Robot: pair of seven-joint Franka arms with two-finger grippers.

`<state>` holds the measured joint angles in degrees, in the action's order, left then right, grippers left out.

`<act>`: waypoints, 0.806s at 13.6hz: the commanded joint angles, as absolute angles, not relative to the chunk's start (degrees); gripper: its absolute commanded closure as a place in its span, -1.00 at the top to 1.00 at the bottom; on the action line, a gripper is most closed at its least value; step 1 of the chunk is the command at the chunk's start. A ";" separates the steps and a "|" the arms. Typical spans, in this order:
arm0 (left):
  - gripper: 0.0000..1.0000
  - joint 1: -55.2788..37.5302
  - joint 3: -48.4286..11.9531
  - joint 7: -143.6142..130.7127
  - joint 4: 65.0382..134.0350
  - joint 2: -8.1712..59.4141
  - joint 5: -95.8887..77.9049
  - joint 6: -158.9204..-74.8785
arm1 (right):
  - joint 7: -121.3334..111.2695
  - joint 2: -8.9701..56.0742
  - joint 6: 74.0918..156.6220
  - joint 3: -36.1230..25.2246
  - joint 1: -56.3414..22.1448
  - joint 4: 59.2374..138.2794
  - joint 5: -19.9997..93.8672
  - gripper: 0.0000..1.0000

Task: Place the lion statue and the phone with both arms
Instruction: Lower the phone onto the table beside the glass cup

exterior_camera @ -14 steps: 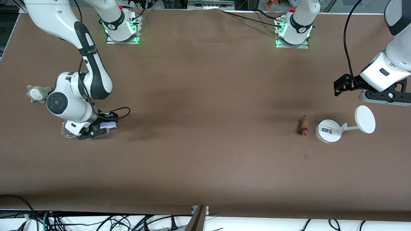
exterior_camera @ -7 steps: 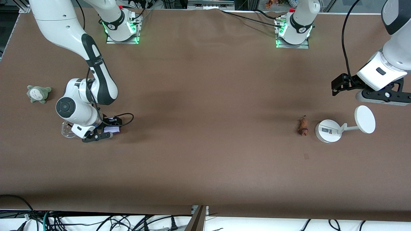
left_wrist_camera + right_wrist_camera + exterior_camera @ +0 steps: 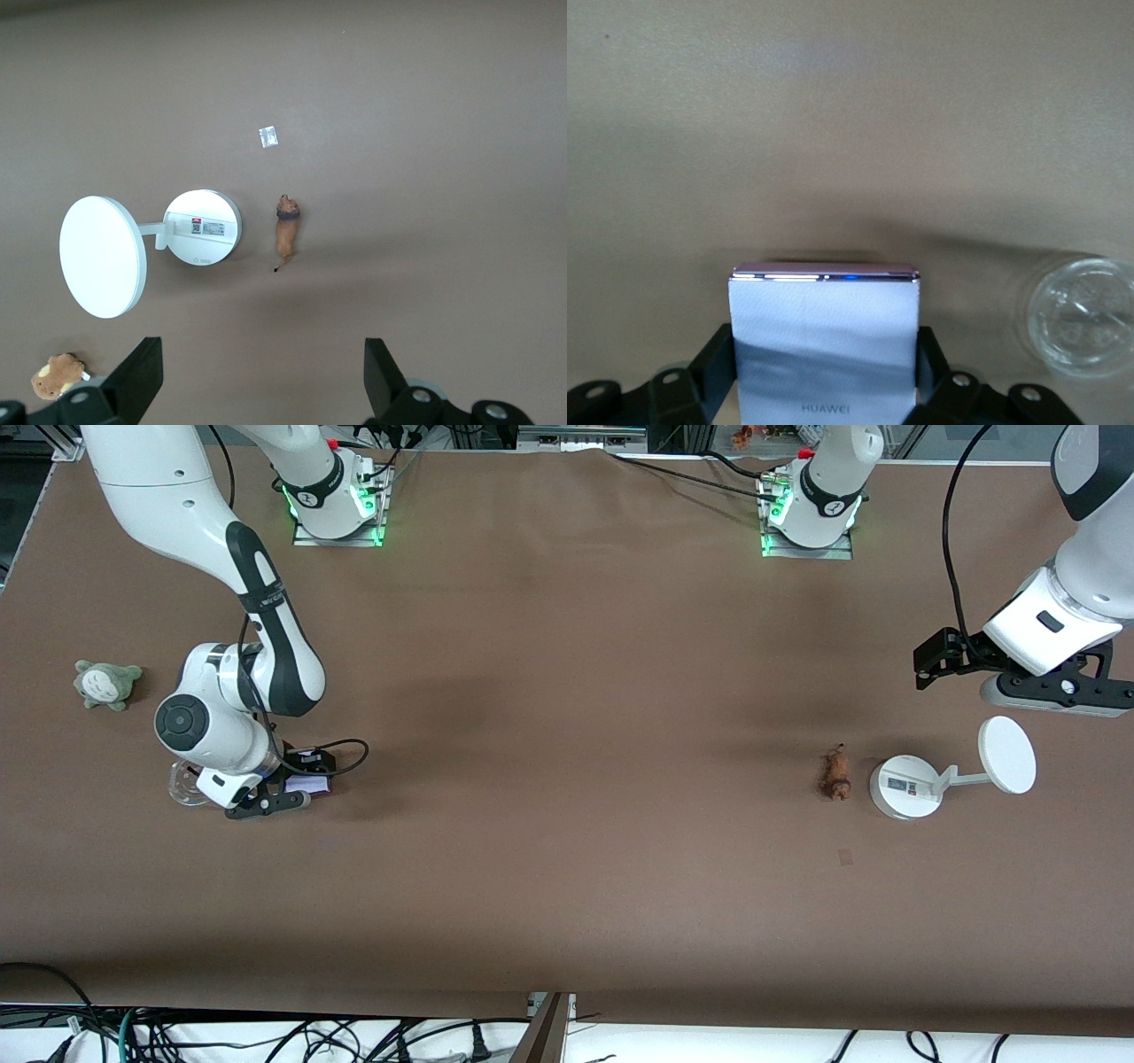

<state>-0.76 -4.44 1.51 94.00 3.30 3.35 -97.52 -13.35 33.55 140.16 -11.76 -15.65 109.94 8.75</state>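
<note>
right hand (image 3: 824, 390) pinches the phone (image 3: 824, 341); left hand (image 3: 261, 381) spread above the lion statue (image 3: 285, 235).

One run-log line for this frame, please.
right gripper: shut on phone, beside clear dish | left gripper: open, over table above stand | lion: on table beside stand, untouched

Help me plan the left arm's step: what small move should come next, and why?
Probably lower the open left gripper toward the lion statue, which lies untouched beside the white stand, while the right gripper already holds the phone.
</note>
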 commanded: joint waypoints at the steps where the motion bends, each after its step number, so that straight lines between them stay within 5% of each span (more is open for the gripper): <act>1: 1.00 -0.88 -4.57 2.02 92.29 3.87 4.39 -96.24 | -13.71 34.45 141.94 -11.69 -15.56 109.86 10.20 -0.16; 4: 1.00 -0.79 -4.48 2.28 92.20 3.87 4.40 -96.24 | -13.36 34.45 141.86 -11.60 -15.56 109.69 10.20 0.98; 8: 1.00 -0.79 -4.57 2.20 92.20 3.87 4.48 -96.24 | -12.66 31.22 137.57 -11.60 -15.82 108.72 10.20 0.99; 11: 1.00 -0.79 -4.57 2.20 92.20 3.87 4.48 -96.24 | -9.07 24.55 124.16 -11.51 -16.08 105.31 10.20 0.99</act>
